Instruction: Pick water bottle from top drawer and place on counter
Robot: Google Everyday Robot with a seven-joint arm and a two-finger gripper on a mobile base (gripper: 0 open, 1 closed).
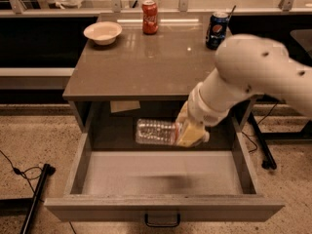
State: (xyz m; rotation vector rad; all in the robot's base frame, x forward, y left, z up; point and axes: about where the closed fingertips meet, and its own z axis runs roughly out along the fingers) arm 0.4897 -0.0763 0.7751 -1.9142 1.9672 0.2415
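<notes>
MID-AIR OVER THE DRAWER: The robot's white arm holds its gripper (192, 130) above the open wide, shallow grey top drawer (161, 209). Its pale fingers (191, 135) pinch the neck half of a small clear ribbed plastic water bottle (155, 132). The bottle lies level in the air, clear of the drawer floor and just below the front edge of the smooth, glossy grey-brown square table (146, 62), at the table's 6 o'clock. Its free end points to 9 o'clock; the cap pokes out past the fingers. By its look the bottle is light, thin-walled and slick. A hard squeeze would likely buckle it and an end hold may let it swing, so the stiffer neck seems the safest place to grip. On the table stand a pale round bowl (102, 32) at 10 o'clock, a red soda can (150, 17) at 12 and a dark blue soda can (217, 30) at 2.
</notes>
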